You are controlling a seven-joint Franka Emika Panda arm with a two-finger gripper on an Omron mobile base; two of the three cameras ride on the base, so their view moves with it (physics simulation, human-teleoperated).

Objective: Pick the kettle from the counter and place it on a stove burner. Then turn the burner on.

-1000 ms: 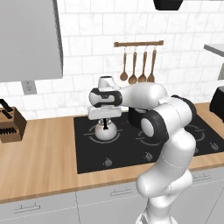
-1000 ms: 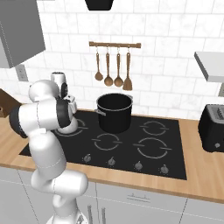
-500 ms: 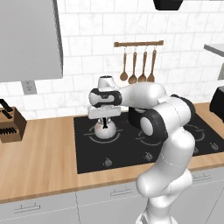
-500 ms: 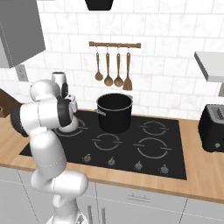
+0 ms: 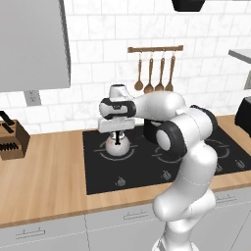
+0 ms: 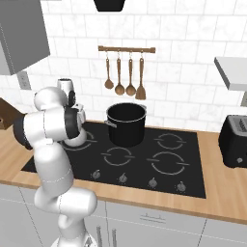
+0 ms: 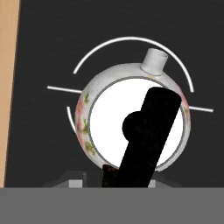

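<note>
Sitting on the stove burner (image 7: 131, 70), round white floral kettle (image 7: 135, 124), black handle; hand (image 5: 116, 138) state unclear.

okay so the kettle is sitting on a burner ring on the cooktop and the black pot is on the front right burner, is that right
Not quite. The kettle does sit on a burner ring of the cooktop, but the pot stands on a back burner, near the wall, not the front right one. The right base view shows this.
</note>
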